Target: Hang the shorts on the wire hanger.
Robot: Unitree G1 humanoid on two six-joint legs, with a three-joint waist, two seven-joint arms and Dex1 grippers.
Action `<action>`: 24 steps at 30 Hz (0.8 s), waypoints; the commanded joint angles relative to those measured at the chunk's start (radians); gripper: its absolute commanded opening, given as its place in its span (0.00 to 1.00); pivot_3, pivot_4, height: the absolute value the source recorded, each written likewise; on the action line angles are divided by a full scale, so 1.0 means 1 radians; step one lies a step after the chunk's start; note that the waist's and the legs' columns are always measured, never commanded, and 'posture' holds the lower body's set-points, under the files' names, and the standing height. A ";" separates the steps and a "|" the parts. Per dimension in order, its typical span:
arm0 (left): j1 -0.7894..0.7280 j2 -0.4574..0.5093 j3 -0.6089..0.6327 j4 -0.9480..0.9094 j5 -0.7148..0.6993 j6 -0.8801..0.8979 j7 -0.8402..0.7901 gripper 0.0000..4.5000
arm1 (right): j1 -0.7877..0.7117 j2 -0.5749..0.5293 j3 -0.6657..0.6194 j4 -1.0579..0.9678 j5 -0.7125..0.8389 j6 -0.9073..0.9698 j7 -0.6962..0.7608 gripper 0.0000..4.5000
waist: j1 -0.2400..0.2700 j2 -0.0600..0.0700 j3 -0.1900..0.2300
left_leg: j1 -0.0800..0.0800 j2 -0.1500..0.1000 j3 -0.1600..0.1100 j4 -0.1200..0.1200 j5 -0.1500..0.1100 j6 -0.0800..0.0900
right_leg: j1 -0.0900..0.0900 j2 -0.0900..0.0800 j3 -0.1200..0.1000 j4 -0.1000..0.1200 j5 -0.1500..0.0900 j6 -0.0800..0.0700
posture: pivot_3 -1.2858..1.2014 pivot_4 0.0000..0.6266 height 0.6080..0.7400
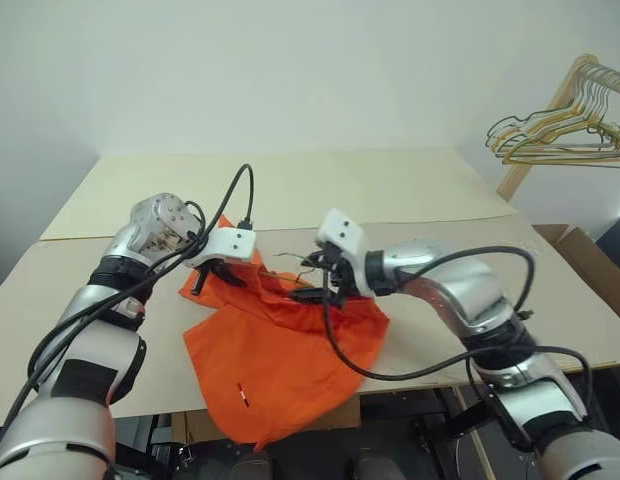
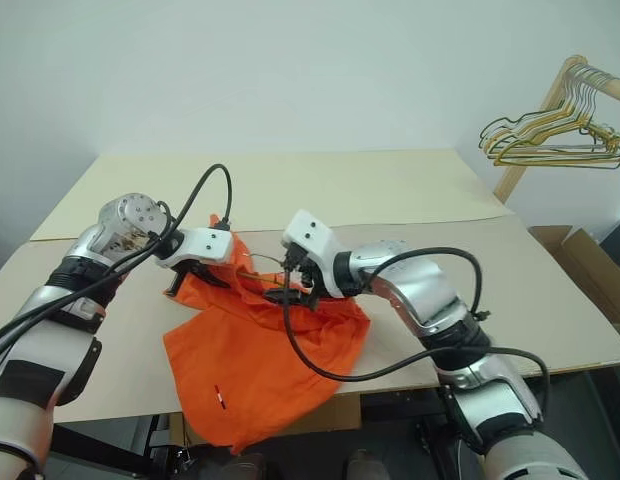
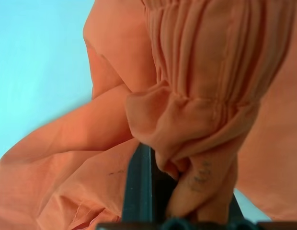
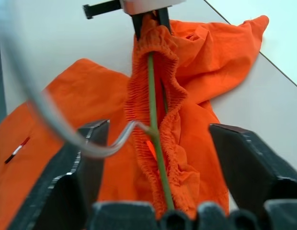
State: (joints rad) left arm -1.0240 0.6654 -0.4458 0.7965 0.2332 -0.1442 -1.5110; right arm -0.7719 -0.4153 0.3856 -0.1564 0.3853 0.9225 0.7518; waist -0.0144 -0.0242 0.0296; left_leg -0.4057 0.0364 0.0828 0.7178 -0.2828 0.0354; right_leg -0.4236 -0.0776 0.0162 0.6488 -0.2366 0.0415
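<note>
The shorts [image 1: 280,370] lie bunched at the middle of the table [image 1: 390,190], their lower part draping over the near edge toward 6 o'clock, with a small white tag [image 1: 240,392] low on the fabric. The waistband end is lifted off the surface at about 11 o'clock of the heap.

The left gripper [image 1: 215,272] points steeply down and is clamped tight on the gathered waistband; in the left wrist view its dark fingers [image 3: 139,187] pinch a fold of the elastic.

The hanger [image 4: 155,139] runs through the raised waistband: in the right wrist view a thin green wire passes up the middle of the gathered elastic toward the left gripper, and its curved hook bends off to one side near the right gripper's fingers.

The right gripper [image 4: 155,158] comes in from 3 o'clock, level with the waistband, just beside the left gripper. Its two black fingers [image 4: 249,163] stand apart on either side of the wire and elastic, touching neither as far as can be seen.

A bunch of gold hangers [image 1: 560,135] hangs on a wooden rack [image 1: 550,120] at 2 o'clock, well apart from the table.
</note>
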 commanded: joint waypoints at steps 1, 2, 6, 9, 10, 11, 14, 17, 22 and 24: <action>-0.019 0.012 0.035 -0.031 -0.016 0.009 -0.005 0.00 | -0.034 0.019 -0.022 0.001 -0.010 -0.030 0.006 0.57 | 0.000 0.000 0.000 | 0.000 0.000 0.000 0.000 0.000 0.000 | 0.000 0.000 0.000 0.000 0.000 0.000 | 0.52 0.00 1.00; -0.019 0.012 0.036 -0.031 -0.016 0.011 -0.006 0.00 | -0.036 0.024 -0.021 0.005 -0.013 -0.031 0.007 0.48 | -0.001 0.000 0.000 | 0.000 0.000 0.000 0.000 0.000 0.000 | 0.000 0.000 0.000 0.000 0.000 0.000 | 0.52 0.00 1.00; -0.012 0.014 0.044 -0.042 -0.019 0.019 -0.011 0.00 | -0.037 0.037 -0.007 0.018 -0.031 -0.046 0.023 0.18 | -0.001 0.000 0.000 | 0.000 0.000 0.000 0.000 0.000 0.000 | 0.000 0.000 0.000 0.000 0.000 0.000 | 0.52 0.00 1.00; -0.009 0.016 0.050 -0.049 -0.022 0.025 -0.015 0.00 | -0.037 0.040 -0.005 0.021 -0.042 -0.058 0.036 0.01 | 0.000 0.000 0.000 | 0.000 0.000 0.000 0.000 0.000 0.000 | 0.000 0.000 0.000 0.000 0.000 0.000 | 0.53 0.00 1.00; -0.008 0.016 0.051 -0.050 -0.022 0.026 -0.015 0.00 | -0.037 0.041 -0.005 0.024 -0.046 -0.062 0.040 0.01 | 0.000 0.000 0.000 | 0.000 0.000 0.000 0.000 0.000 0.000 | 0.000 0.000 0.000 0.000 0.000 0.000 | 0.53 0.00 1.00; -0.006 0.016 0.054 -0.051 -0.026 0.023 -0.015 0.00 | -0.038 0.040 -0.005 0.030 -0.051 -0.071 0.047 0.01 | 0.000 0.000 0.000 | 0.000 0.000 0.000 0.000 0.000 0.000 | 0.000 0.000 0.000 0.000 0.000 0.000 | 0.53 0.00 1.00; 0.001 0.016 0.070 -0.059 -0.046 0.016 -0.025 0.00 | -0.041 0.036 -0.010 0.049 -0.063 -0.094 0.068 0.01 | 0.000 0.000 0.000 | 0.000 0.000 0.000 0.000 0.000 0.000 | 0.000 0.000 0.000 0.000 0.000 0.000 | 0.53 0.00 1.00; 0.008 0.020 0.080 -0.071 -0.060 0.013 -0.047 0.06 | -0.044 0.031 -0.017 0.063 -0.072 -0.118 0.092 0.00 | 0.000 0.000 0.000 | 0.000 0.000 0.000 0.000 0.000 0.000 | 0.000 0.000 0.000 0.000 0.000 0.000 | 0.53 0.00 1.00; 0.015 0.029 0.096 -0.089 -0.081 0.005 -0.059 0.39 | -0.041 0.005 -0.020 0.064 -0.077 -0.172 0.155 0.00 | 0.001 0.000 0.000 | 0.000 0.000 0.000 0.000 0.000 0.000 | 0.000 0.000 0.000 0.000 0.000 0.000 | 0.53 0.00 1.00; 0.009 0.034 0.102 -0.081 -0.079 0.004 -0.053 0.54 | -0.035 -0.002 -0.023 0.060 -0.078 -0.192 0.175 0.00 | 0.001 0.000 0.000 | 0.000 0.000 0.000 0.000 0.000 0.000 | 0.000 0.000 0.000 0.000 0.000 0.000 | 0.53 0.00 1.00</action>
State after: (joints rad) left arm -1.0004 0.6854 -0.3702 0.7328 0.1667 -0.1310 -1.5655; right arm -0.7859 -0.4119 0.3850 -0.0746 0.3055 0.7706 0.9074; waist -0.0137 -0.0242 0.0296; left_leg -0.4054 0.0364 0.0824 0.7177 -0.2829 0.0354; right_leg -0.4235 -0.0777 0.0160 0.6488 -0.2366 0.0415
